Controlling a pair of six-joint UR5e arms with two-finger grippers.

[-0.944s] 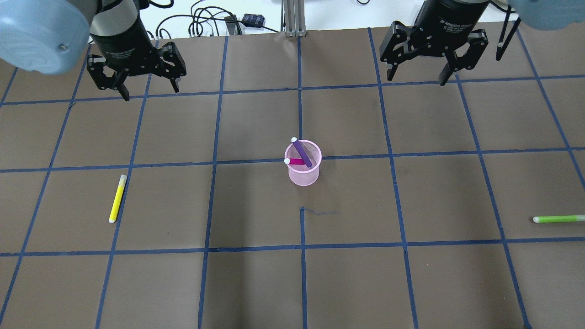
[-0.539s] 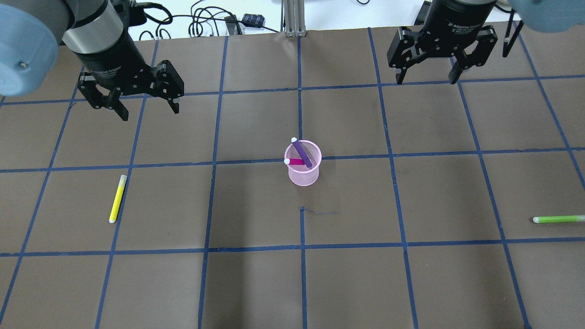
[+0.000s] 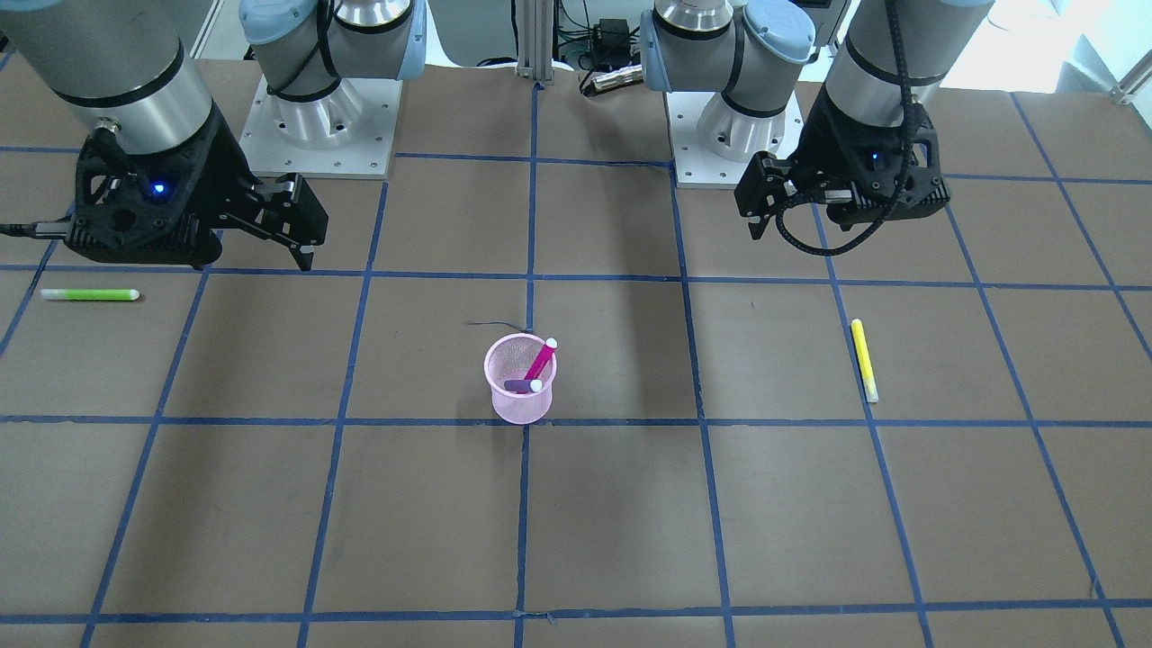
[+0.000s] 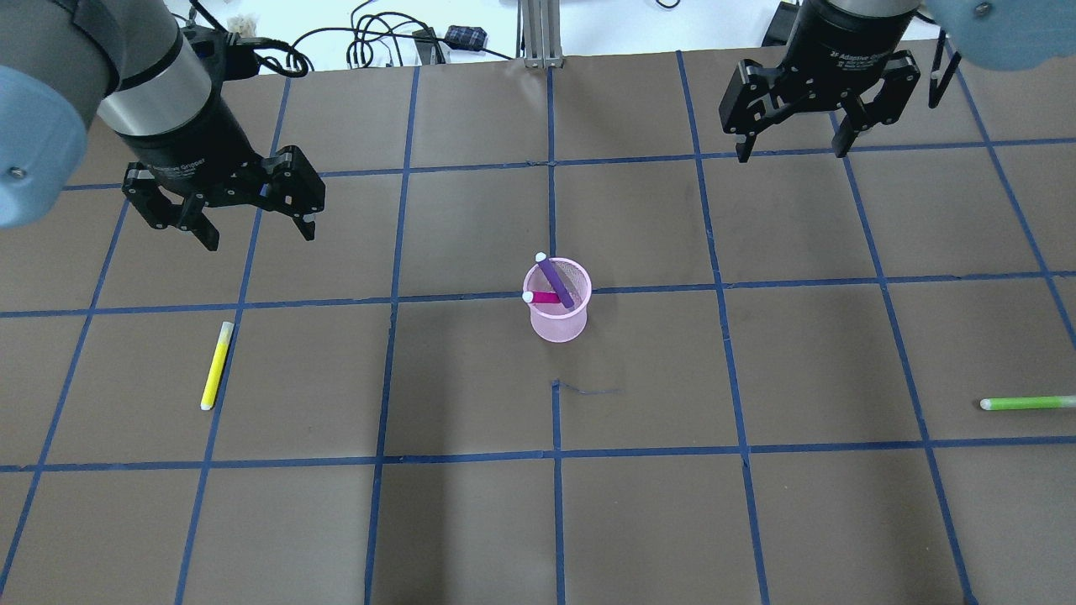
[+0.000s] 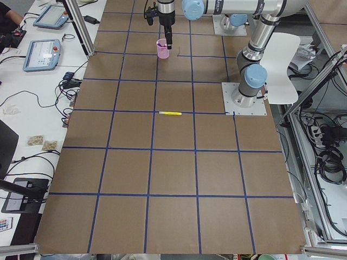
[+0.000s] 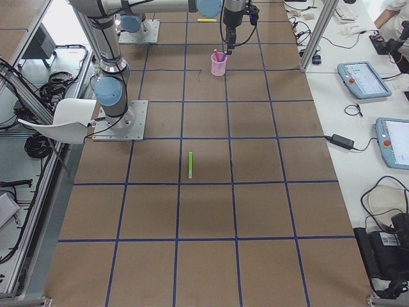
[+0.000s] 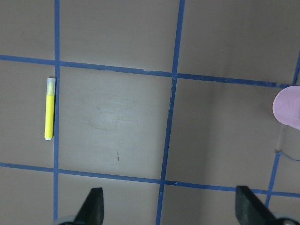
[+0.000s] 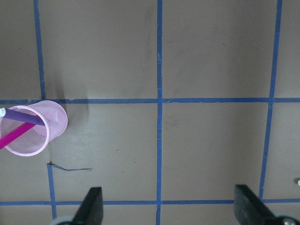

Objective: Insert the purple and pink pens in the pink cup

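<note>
Left gripper (image 4: 259, 238), a black two-finger claw on a silver and grey arm, hangs above the table with its fingers spread wide and nothing between them. Right gripper (image 4: 791, 154), the same black claw, is also spread wide and holds nothing.

Directions below are read from the overhead view, taking the cup as the centre of the clock.

A pink wire-mesh cup (image 4: 559, 323) stands upright near the middle of the brown paper-covered table (image 4: 471, 521), which is marked into squares by blue tape lines. The cup sits on one of these lines.

Both task pens are inside the cup. A purple pen with a white cap (image 4: 556, 282) leans across the opening, its cap poking over the rim at eleven o'clock. A pink pen with a white cap (image 4: 545, 297) lies lower and crosses under it, its cap resting at the rim at nine o'clock.

The left gripper is between nine and ten o'clock from the cup, well apart from it. The right gripper is at two o'clock, also well apart.

A yellow highlighter pen (image 4: 216, 366) lies flat on the table between eight and nine o'clock, below the left gripper. A light green highlighter pen (image 4: 1027, 403) lies flat just past three o'clock, near the edge of the overhead view.
</note>
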